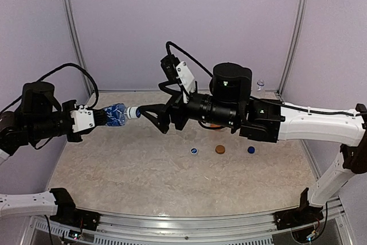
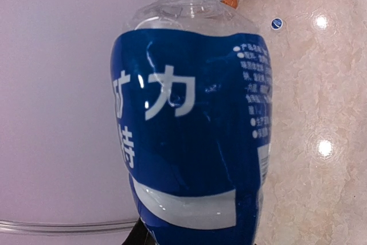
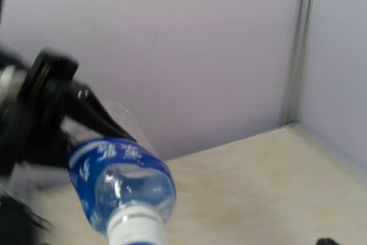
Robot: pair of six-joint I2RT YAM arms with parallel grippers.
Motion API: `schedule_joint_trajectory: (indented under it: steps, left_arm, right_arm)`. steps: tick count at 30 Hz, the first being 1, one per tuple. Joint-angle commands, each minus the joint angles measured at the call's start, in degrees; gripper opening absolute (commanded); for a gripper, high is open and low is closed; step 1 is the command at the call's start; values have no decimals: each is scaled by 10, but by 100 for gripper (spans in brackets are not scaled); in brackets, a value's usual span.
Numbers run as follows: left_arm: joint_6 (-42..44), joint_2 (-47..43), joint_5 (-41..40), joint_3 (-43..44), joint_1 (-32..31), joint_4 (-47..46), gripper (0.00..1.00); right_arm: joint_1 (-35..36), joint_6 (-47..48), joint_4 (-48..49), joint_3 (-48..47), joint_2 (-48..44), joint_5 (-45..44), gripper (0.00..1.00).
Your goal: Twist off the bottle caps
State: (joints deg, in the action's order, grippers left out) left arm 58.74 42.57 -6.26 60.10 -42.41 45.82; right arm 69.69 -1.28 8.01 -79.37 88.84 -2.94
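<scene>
While bottle (image 1: 116, 115) is held level above tabletop (image 1: 143, 179) by left tool (image 1: 106, 117) clamped on its body, cap (image 1: 133, 112) is faced by right tool (image 1: 150, 112) — jaws spread, empty, just beside it. Jaws to be centred on cap axis, closed squarely, then twisted.

The bottle (image 2: 189, 142) is clear plastic with a deep blue label. The label carries large white characters, small white print down one side and a curved white band near the base. The bottle's cap (image 1: 133, 112) looks white from the side, with a hint of blue at its end. The table (image 1: 143, 170) is beige, mottled like marble. On it are a blue-and-white cap (image 1: 194, 151), an orange-brown cap (image 1: 220, 149) and a plain blue cap (image 1: 251, 150). The walls (image 1: 189, 27) are pale lilac, with grey metal posts (image 1: 297, 27). The left arm (image 1: 46, 120) and the right arm (image 1: 309, 125) are black and white.
</scene>
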Motion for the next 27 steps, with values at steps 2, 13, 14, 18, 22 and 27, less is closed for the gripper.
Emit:
schedule_joint_trajectory:
  steps: [2,13,14,18,22,27]
  left_arm:
    - [19,-1,-22,-10,1,-40,6]
    - [25,-1,-25,-12,1,-37,6]
    - [26,-2,-25,-12,2,-37,6]
    - [29,0,-25,-13,2,-40,6]
    - [29,0,-21,-11,4,-35,6]
    - [30,-2,27,1,6,99,6]
  right_arm:
    - [-43,-304,-23,-52,60,145,99]
    - [-50,-348,-50,-121,130,226,47]
    - [-51,-349,-49,-121,131,230,41]
    - [-54,-355,-54,-118,135,240,11]
    - [-53,-330,-83,-127,136,243,0]
    - [-21,-100,-215,-150,110,129,0]
